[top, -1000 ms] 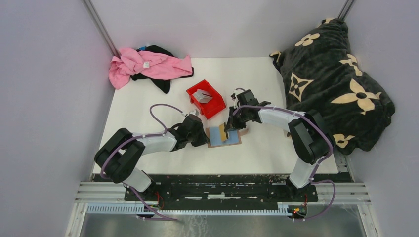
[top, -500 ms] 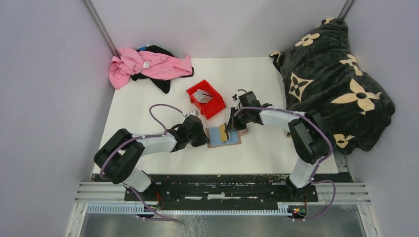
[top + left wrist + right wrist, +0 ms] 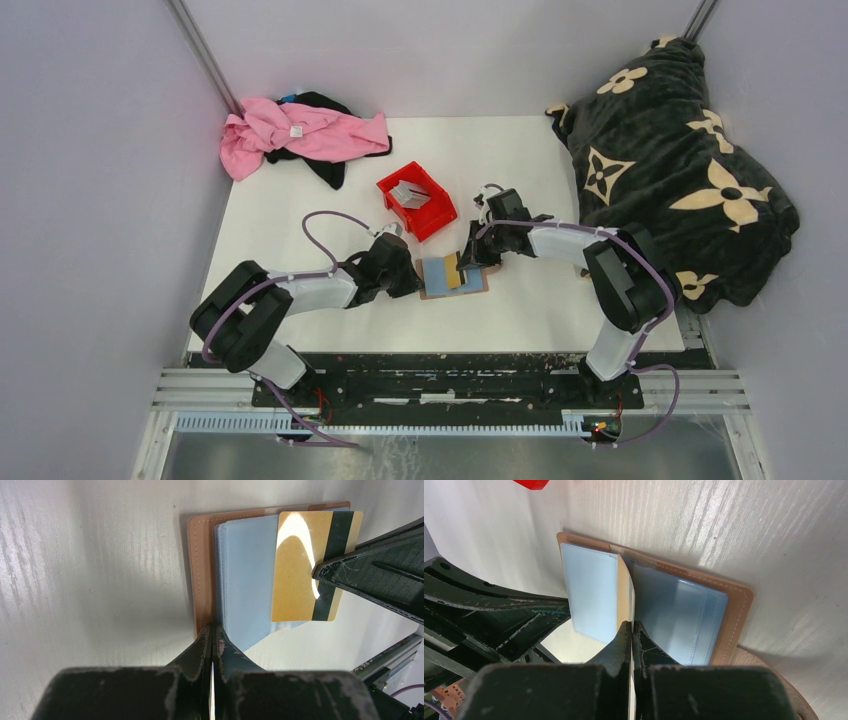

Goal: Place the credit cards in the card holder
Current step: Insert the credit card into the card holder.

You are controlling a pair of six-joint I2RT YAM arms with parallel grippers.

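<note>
The tan card holder (image 3: pixel 475 283) lies open on the white table between both arms, its light blue inner flaps (image 3: pixel 247 580) showing. My left gripper (image 3: pixel 415 283) is shut on the holder's left edge; in the left wrist view its tips (image 3: pixel 214 630) pinch where the tan cover (image 3: pixel 202 565) meets the blue flap. My right gripper (image 3: pixel 466 258) is shut on a gold credit card (image 3: pixel 295 575) with a dark stripe, held over the holder's middle. In the right wrist view that card (image 3: pixel 625 590) stands edge-on between the closed jaws (image 3: pixel 631 625), at the fold of the holder (image 3: pixel 736 615).
A red bin (image 3: pixel 417 203) holding grey cards (image 3: pixel 408 193) sits just behind the holder. Pink and black clothes (image 3: pixel 300 132) lie at the back left. A dark flowered blanket (image 3: pixel 680 160) fills the right side. Grey walls close in the table.
My right gripper has shifted slightly with the gold card, staying over the holder. The left gripper keeps its hold and has not moved.
</note>
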